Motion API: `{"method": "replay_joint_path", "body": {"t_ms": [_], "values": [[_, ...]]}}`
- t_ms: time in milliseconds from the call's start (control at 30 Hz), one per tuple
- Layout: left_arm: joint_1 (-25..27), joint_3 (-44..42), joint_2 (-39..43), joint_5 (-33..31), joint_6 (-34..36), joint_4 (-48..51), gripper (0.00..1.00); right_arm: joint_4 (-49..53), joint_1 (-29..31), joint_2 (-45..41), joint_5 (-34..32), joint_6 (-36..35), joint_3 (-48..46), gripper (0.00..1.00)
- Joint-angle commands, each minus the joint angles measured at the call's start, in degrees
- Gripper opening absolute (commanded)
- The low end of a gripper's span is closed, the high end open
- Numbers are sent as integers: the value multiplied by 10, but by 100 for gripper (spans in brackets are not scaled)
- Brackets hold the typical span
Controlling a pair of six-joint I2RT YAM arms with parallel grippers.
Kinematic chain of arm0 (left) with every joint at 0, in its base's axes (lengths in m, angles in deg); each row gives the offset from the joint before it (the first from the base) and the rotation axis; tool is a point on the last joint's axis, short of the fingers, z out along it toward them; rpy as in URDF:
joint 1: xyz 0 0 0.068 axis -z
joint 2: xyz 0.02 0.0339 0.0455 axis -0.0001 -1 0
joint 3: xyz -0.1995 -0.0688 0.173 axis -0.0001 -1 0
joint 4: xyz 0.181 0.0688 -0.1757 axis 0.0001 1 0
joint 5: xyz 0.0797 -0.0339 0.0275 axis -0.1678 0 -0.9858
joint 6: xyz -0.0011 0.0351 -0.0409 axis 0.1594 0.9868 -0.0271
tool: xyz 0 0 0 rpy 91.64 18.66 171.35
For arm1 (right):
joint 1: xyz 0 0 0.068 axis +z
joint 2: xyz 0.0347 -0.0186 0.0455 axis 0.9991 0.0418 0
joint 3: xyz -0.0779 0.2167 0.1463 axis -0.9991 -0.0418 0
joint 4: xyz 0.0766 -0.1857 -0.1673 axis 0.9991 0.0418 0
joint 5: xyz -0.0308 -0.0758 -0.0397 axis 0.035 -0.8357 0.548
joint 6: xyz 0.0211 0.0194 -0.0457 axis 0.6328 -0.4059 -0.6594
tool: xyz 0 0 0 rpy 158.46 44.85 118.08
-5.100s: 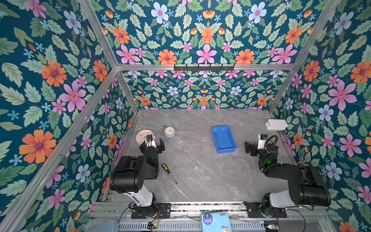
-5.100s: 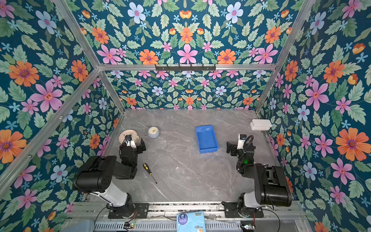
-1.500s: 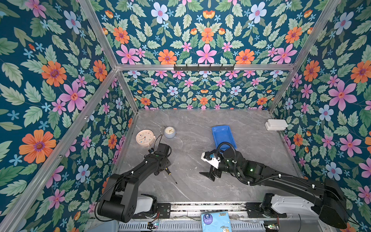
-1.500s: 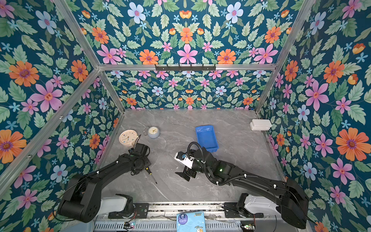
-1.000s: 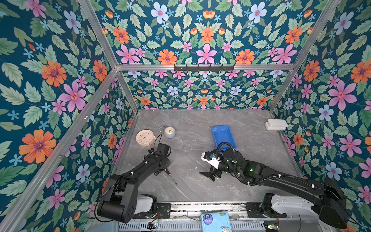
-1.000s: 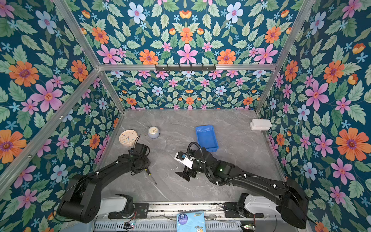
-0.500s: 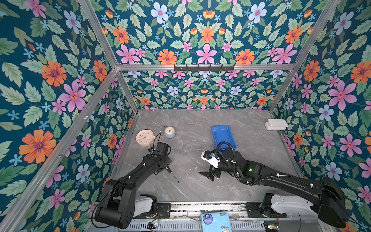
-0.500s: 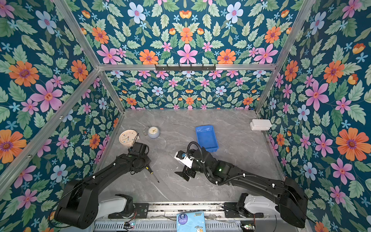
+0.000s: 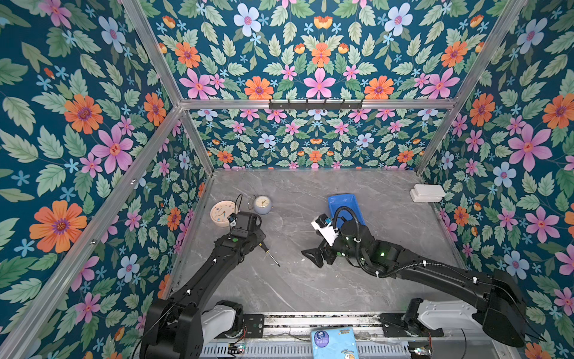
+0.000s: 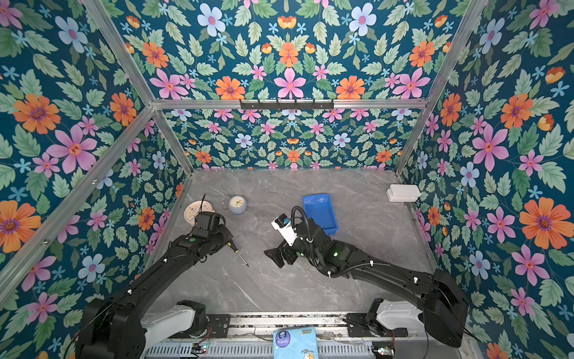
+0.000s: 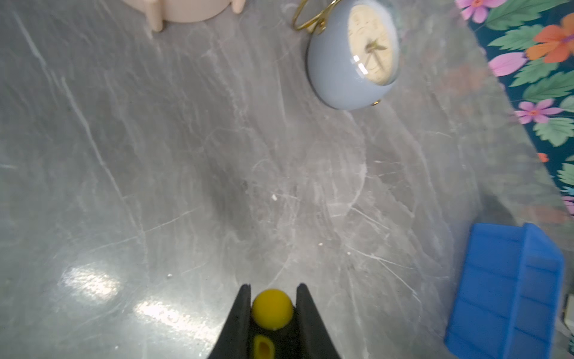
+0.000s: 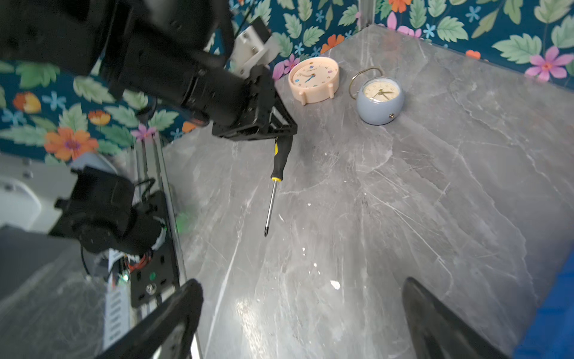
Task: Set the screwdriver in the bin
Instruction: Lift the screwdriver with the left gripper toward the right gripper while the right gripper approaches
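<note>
The left hand is clamped on the butt end of the screwdriver's black-and-yellow handle; the left wrist view shows the rounded yellow cap pinched between the two black fingers. From the hand the thin dark shaft slopes down and away, its tip close over the grey marbled worktop; whether the tip touches the surface cannot be told. In both top views the screwdriver sticks out of the left hand toward the right hand.

Just beyond the left hand, on the far side, stand two clocks: a peach round alarm clock with coloured numerals too small to read, and beside it a grey-blue ball-shaped clock with a brass ring handle.

The right hand hovers well apart from the screwdriver with its jaws spread wide and nothing between them. Right behind its wrist lies the blue bin, with no screwdriver in it. Farther off, against the wall on the right hand's side, sit stacked white flat boxes. On the near rail is a blue packet whose print cannot be read.
</note>
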Motion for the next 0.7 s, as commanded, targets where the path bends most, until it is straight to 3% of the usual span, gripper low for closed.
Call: {"method": "replay_joint_path", "body": {"t_ms": [0,400,667], "values": [[0,-13,27,24,11,-84,11,54,-23,28,42,109,46,99],[14,-55,49,162,-17,-313,12,43,-44,94,118,150,103,99],[19,-77,18,299,-45,-439,13,3,-56,124,167,174,103,88]]}}
